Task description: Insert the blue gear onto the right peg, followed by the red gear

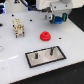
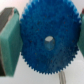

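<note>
— Two gears to seat, and neither is on a peg yet. Which step is this?

— First one, by my reading. The blue gear [image 2: 49,40] is up off the table, carried by the gripper [image 1: 59,19] near the top of the exterior view, towards that view's right. The red gear [image 1: 45,36] lies flat on the white table [image 1: 15,55], apart from the arm and untouched.

— And the target?

— The right peg [image 1: 50,50] stands upright on the grey plate [image 1: 46,56], nearer the exterior view's right than its twin, the left peg [image 1: 36,55]. The gear hangs well apart from it, higher in the picture.

— So what does the next move call for?

— I judge it needs a carry over the plate until the gear's centre hole sits above that pin, then a straight descent. The hole is small, so alignment matters.

— How do the fingers stand?

— In the wrist view a teal pad [image 2: 10,41] presses the toothed rim on one side, and the opposite pad shows only at the frame's edge. They are spread about as wide as the gear itself, clamped on its rim.

— Anything else on the table?

— A small beige fixture [image 1: 19,27], clear of the path.
</note>
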Motion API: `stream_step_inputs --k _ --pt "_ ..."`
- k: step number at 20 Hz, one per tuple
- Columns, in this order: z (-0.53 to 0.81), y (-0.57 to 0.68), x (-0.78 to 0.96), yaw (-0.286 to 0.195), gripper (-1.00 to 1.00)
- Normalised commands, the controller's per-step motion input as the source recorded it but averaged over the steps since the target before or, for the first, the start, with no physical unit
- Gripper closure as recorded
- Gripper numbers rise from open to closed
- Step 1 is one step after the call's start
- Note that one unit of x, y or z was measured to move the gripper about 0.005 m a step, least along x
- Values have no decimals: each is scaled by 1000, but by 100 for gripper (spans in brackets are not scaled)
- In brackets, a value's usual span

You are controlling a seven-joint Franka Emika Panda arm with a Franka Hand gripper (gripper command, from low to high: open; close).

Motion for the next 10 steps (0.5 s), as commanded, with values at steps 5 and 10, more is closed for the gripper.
stream_step_inputs --k 5,10 --pt "565 -193 695 0 100" --pt "560 -231 762 0 100"
